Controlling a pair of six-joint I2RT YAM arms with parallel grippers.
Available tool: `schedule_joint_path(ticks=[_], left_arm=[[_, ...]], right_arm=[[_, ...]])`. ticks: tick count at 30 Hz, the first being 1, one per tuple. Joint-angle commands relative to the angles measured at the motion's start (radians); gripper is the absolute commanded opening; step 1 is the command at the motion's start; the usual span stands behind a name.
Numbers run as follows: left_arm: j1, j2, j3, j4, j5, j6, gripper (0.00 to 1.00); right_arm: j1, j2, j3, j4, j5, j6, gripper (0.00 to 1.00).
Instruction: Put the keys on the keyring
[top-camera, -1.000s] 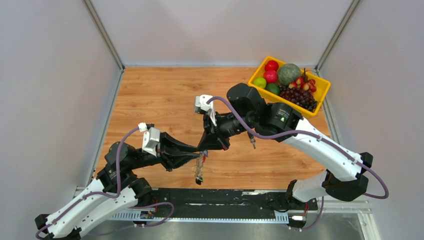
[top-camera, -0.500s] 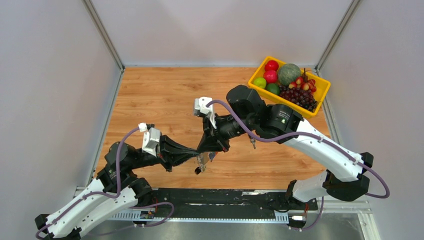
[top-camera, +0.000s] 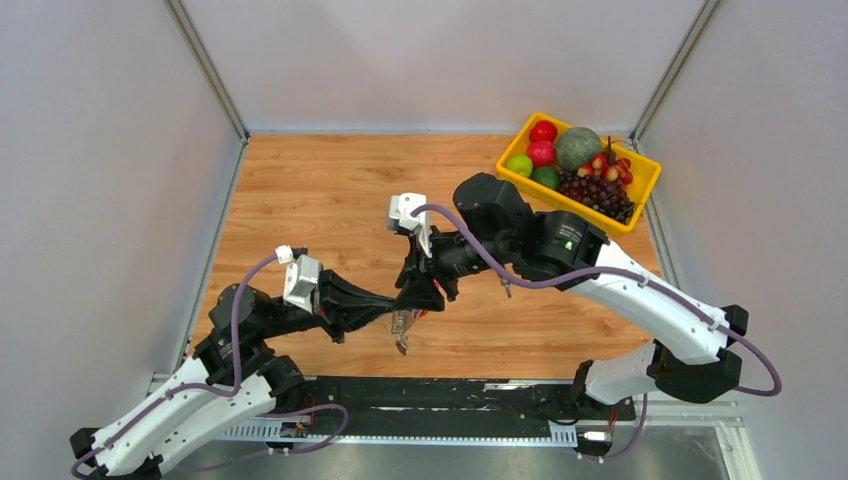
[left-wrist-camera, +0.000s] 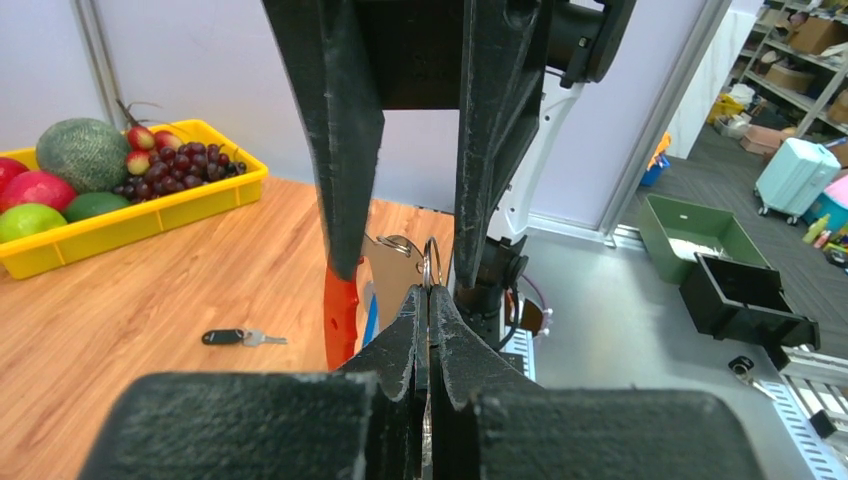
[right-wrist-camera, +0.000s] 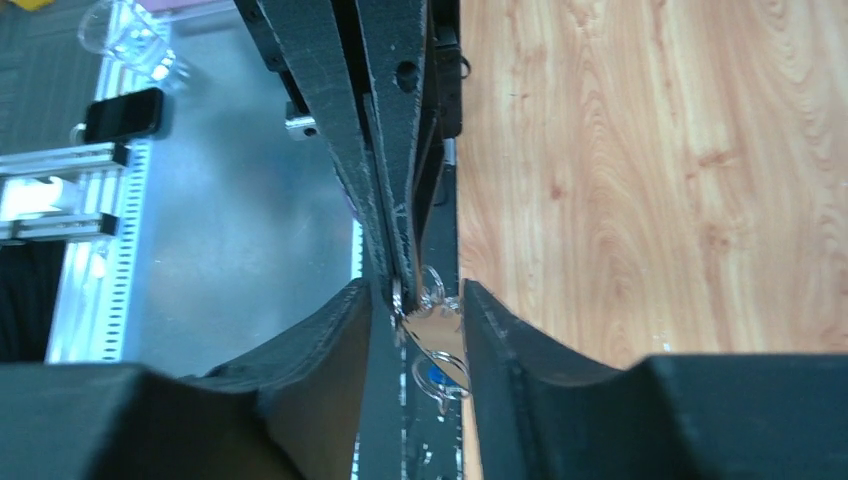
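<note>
The keyring (top-camera: 402, 335), grey with a red curved side (left-wrist-camera: 342, 315), hangs in the air over the table's near edge between both grippers. My right gripper (right-wrist-camera: 417, 292) comes from above and is partly open around the keyring's strip (right-wrist-camera: 435, 325). My left gripper (left-wrist-camera: 428, 297) is shut on a thin silver ring (left-wrist-camera: 430, 262) at the keyring's top. A blue key (left-wrist-camera: 372, 315) hangs beside the red part. A black-headed key (left-wrist-camera: 240, 338) lies alone on the table, and shows in the top view (top-camera: 505, 286) right of the grippers. No green key shows.
A yellow tray (top-camera: 640, 195) of fruit stands at the back right corner. Grey walls close the table on three sides. A black rail (top-camera: 450, 395) runs along the near edge under the grippers.
The two grippers have stayed almost in place. The hanging keyring has swung and now hangs shorter and higher under them.
</note>
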Motion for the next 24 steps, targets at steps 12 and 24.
schedule_joint_path(ticks=[12,24], left_arm=[[-0.001,0.026,0.021,0.058,-0.046,0.004,0.00],[-0.001,0.017,0.021,0.078,-0.172,-0.015,0.00]], right_arm=[[0.007,-0.174,-0.011,-0.006,0.255,0.037,0.55],[0.008,-0.235,-0.210,0.126,0.116,0.050,0.46]])
